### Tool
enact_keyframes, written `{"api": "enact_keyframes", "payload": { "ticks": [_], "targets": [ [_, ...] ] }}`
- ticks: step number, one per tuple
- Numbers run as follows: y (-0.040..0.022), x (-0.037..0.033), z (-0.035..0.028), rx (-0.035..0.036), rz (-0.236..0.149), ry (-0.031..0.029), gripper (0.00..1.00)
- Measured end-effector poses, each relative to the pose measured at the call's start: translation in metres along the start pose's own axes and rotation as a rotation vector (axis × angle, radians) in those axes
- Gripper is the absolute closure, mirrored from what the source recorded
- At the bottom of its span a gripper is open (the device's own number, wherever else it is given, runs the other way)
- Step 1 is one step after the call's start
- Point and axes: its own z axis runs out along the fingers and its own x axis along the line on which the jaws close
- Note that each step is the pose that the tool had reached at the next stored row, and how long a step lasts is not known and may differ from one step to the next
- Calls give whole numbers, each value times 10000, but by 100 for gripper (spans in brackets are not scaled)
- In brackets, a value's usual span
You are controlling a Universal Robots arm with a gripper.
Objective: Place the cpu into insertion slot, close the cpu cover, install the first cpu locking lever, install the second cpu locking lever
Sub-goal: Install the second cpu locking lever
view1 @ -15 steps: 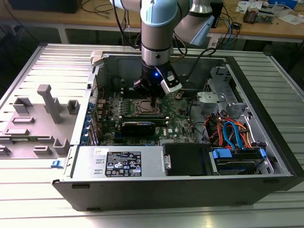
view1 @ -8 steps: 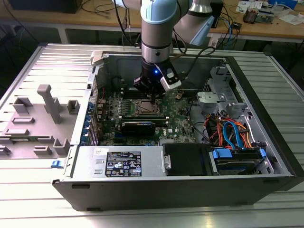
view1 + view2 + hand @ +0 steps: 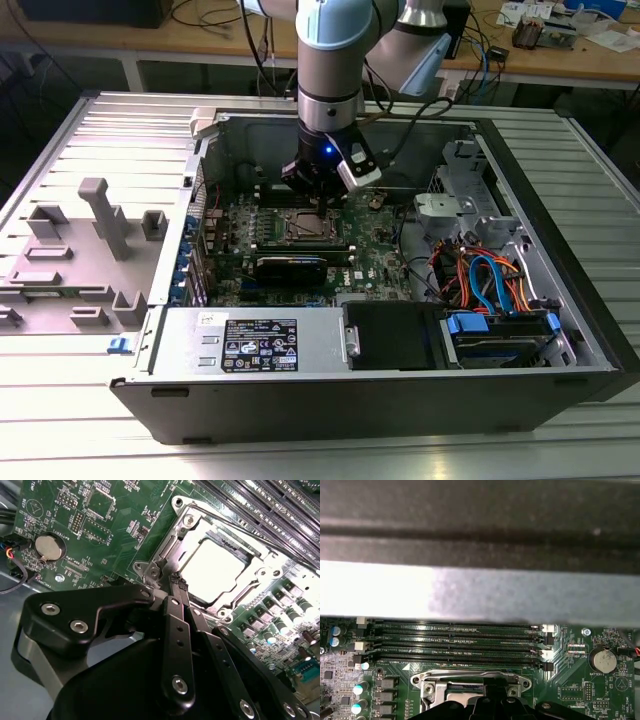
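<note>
1. Silver metal is what counts here: the cpu (image 3: 216, 571) sits flat in its slot on the green board (image 3: 125, 540), top glaring under the light, with the cover (image 3: 187, 517) shut down around it as a frame.
2. Going left to right in the second wrist view: coin cell (image 3: 48, 547), then the socket corner, then the cpu.
3. Gripper (image 3: 178, 583) has its fingers pressed together, pinching nothing that I can see. Its tips sit right at the socket's near corner, close to a thin lever (image 3: 159, 555) running along the frame edge. I can't tell if they touch it.
4. So the cpu lies just past the tips, lever beside them.
5. Exterior view: gripper (image 3: 318, 196) hangs straight down over the socket (image 3: 301, 226) inside the case (image 3: 560, 300).
</note>
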Motion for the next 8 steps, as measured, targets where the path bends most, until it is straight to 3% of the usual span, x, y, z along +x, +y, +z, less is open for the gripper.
{"api": "enact_keyframes", "payload": {
  "ticks": [8],
  "targets": [
    [-141,6,-7,2,-1,1,89]
  ]
}}
